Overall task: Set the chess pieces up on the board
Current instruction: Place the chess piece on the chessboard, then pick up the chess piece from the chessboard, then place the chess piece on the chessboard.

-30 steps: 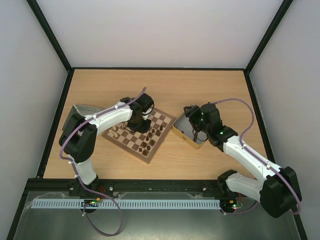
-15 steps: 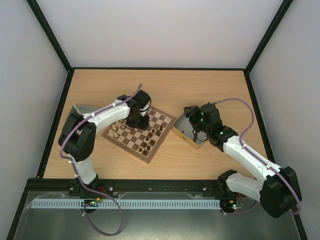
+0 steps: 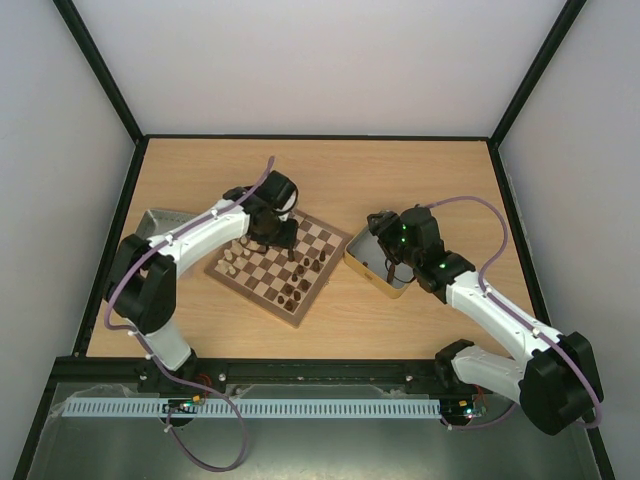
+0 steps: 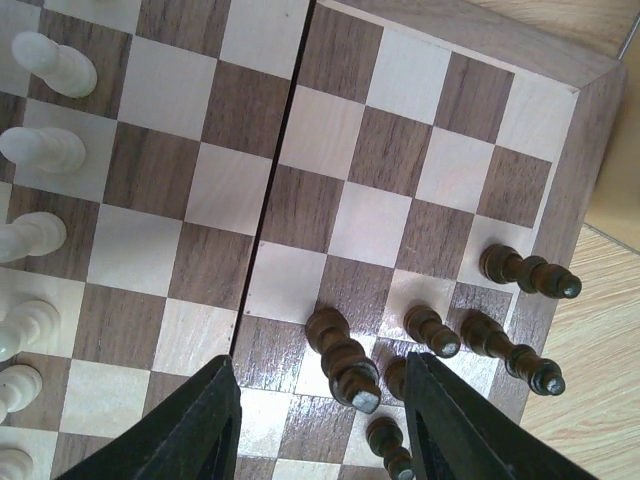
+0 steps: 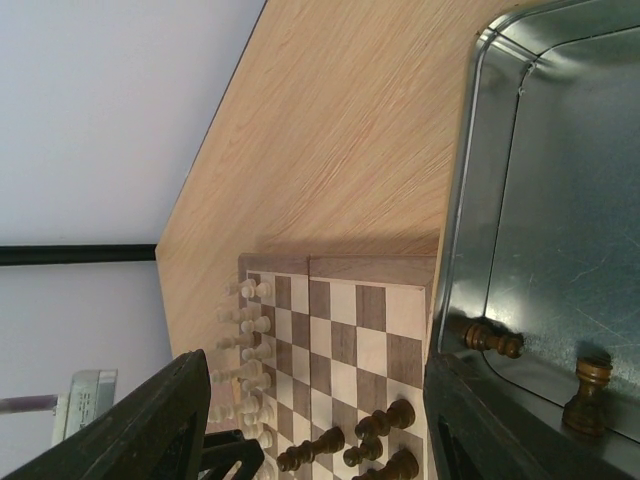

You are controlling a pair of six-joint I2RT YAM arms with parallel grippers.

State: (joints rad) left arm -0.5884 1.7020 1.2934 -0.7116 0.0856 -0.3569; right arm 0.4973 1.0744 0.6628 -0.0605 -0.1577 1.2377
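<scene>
The overhead view places the flat square wooden chessboard [image 3: 262, 272], checked tan and dark brown with a brown rim, left of centre on the table and turned at an angle. The left gripper [image 3: 277, 233] hangs over its far side. The right gripper [image 3: 384, 240] hangs over the shiny rectangular metal tin [image 3: 353, 262] just right of the board.

Only the left wrist camera shows the tiny turned figures clearly. A column of pale cream pieces [image 4: 45, 65] stands along one edge, and a cluster of dark brown pieces [image 4: 500, 268] stands near the opposite rim. One tall dark piece [image 4: 345, 355] stands on a square between the left fingers [image 4: 215, 425], which are parted and clear of it on both sides, so nothing is grasped.

Only the right wrist camera looks inside the tin. Two dark pieces are there, both lying on their sides. The right fingers [image 5: 130, 435] are spread wide with nothing between them.

The table [image 3: 420, 180] is pale wood-grain laminate, and a grey tray [image 3: 160, 218] sits at its left edge. Plain white walls [image 3: 320, 60] enclose it, joined by black frame bars [image 3: 100, 70].
</scene>
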